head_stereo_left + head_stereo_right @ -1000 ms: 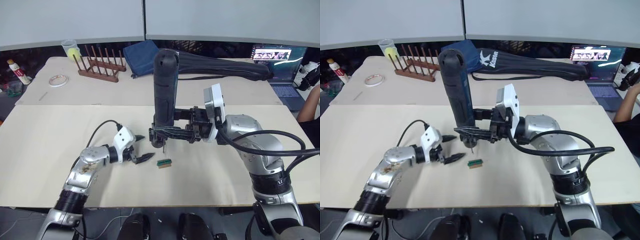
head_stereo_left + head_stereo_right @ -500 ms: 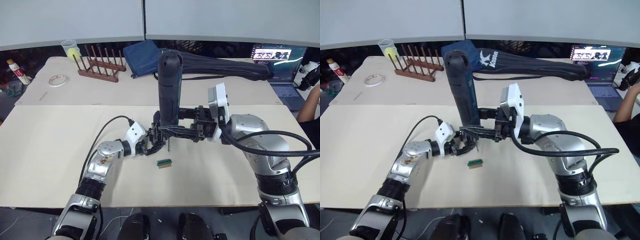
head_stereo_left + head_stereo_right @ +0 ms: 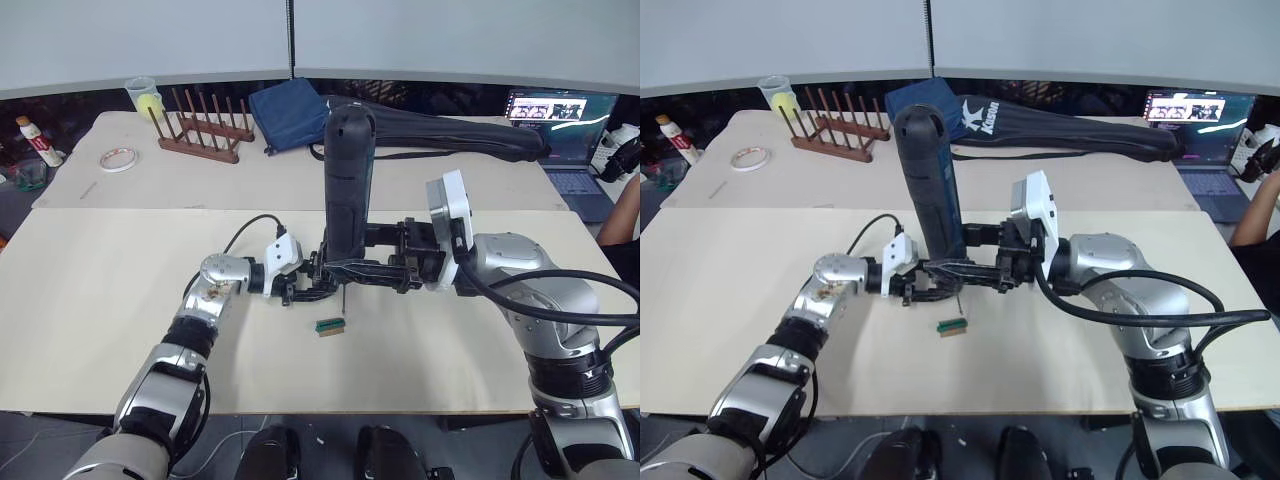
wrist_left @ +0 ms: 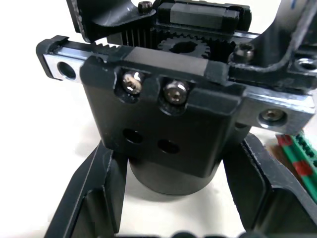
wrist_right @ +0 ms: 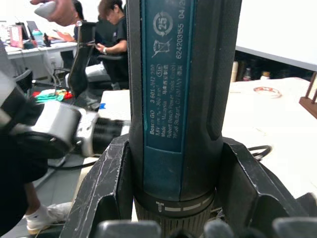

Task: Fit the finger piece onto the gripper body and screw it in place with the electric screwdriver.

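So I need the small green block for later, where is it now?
In the left eye view the green block lies on the near table, just in front of the screwdriver bit and the two tools meeting above it.

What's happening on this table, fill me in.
The right gripper holds the electric screwdriver upright, its thin bit pointing down at the table. The left gripper is clamped on the gripper body, holding it right beside the bit, with two screw heads showing on the body's face. A small green-and-brown block lies loose on the table just in front. The bit is not visibly seated in a screw.
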Robot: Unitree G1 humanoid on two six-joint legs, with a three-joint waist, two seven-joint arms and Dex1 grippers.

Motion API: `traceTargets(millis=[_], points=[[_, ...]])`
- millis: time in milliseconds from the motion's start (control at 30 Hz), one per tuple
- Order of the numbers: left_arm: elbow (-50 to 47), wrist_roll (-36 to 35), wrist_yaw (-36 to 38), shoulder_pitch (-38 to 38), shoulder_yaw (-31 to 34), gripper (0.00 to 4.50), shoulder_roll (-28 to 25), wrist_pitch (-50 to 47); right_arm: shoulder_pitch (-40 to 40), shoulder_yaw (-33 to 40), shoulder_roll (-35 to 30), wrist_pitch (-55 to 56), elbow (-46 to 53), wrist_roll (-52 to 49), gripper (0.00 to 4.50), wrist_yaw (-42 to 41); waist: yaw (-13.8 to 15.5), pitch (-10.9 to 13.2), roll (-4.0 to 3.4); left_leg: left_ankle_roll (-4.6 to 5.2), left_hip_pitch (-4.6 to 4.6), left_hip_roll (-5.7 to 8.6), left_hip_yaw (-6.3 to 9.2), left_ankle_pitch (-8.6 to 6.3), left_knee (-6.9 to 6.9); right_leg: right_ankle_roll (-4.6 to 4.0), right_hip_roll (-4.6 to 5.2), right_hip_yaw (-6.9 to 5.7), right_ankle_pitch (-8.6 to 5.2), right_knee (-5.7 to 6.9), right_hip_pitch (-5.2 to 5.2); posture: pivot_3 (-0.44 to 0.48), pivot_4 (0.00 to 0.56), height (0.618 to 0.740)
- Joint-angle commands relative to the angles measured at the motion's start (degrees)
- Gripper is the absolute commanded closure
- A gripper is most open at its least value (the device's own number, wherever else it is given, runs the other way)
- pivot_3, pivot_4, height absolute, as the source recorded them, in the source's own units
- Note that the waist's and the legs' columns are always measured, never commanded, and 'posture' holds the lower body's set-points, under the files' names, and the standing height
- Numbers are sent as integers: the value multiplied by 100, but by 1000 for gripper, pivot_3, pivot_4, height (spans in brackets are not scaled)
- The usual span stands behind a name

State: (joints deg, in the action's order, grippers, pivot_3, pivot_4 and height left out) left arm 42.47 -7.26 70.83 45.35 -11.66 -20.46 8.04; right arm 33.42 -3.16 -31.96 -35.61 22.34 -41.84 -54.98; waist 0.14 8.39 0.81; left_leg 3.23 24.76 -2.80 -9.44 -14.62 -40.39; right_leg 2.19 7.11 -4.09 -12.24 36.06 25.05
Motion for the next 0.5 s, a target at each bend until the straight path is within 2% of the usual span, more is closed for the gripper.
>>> traceTargets(millis=[33,67,133,200,233,333,500], points=[[479,163,-51,320,56,2201,18,153,115,279,-64,39,273,-186,2572,20,-1,0,0,1,0,0,0,0,-1,0,0,0,0,0,0,0,150,740],[618,226,-82,346,47,2201,14,127,102,283,-72,42,278,-184,2572,33,-8,0,0,1,0,0,0,-1,-1,0,0,0,0,0,0,0,150,740],[780,353,-137,338,29,1164,-2,179,80,285,-80,46,291,-182,2572,61,-20,1,1,2,0,0,-1,-1,0,1,0,0,0,-1,1,0,150,740],[577,310,-2,152,45,304,-67,0,56,285,-77,51,306,-178,2572,99,-22,1,1,2,0,-1,-1,-1,-1,1,0,0,0,-1,0,0,150,740],[411,277,8,41,64,37,-98,-95,48,284,-73,54,311,-176,2572,116,-25,1,1,2,1,-1,0,-1,-2,1,0,0,0,0,0,0,150,740],[-336,117,-320,-358,250,0,-127,-562,32,283,-59,64,310,-173,2572,154,-38,0,1,2,0,-3,1,-1,-3,1,0,2,0,2,0,0,150,740],[-2237,-100,-1249,-1399,562,0,-48,-1564,34,253,-17,98,270,-145,2572,185,-74,0,1,2,0,-7,4,-1,-4,1,1,4,0,4,0,0,150,740]])
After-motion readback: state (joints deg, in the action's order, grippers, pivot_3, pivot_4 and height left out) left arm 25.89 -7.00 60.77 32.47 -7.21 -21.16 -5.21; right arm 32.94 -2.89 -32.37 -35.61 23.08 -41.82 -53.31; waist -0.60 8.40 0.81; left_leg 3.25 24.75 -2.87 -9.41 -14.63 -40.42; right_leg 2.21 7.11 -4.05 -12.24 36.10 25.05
